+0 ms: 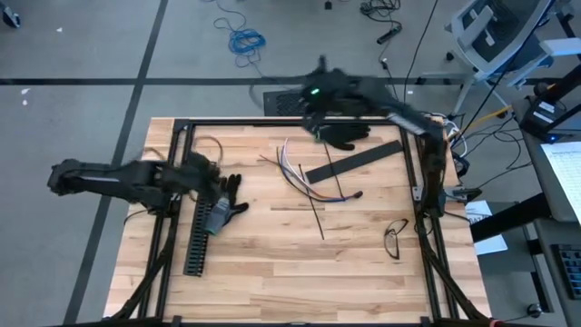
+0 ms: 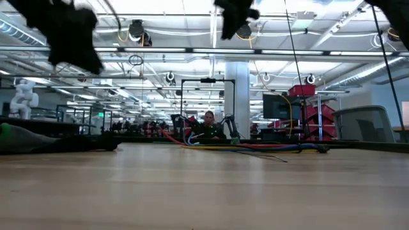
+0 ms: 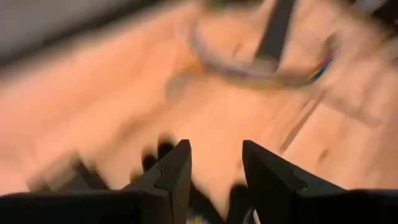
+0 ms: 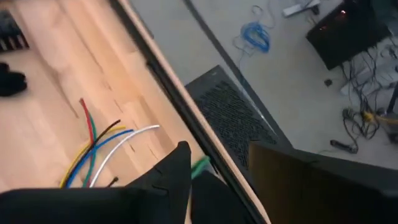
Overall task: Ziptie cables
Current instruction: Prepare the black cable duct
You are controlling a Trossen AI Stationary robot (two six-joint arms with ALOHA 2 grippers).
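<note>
blurred: cables, left wrist view | right claw: motion-smeared, high view

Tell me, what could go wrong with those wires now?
The cables fan out loosely, so a tie might miss some. The black bar lies right by them and might get snagged. The right gripper hangs above the far edge of the table; a careless swing could scatter them.

Red, blue and yellow cables trail across the far light wooden surface. Two dark grippers hang overhead, one at upper left, one near centre.
</note>
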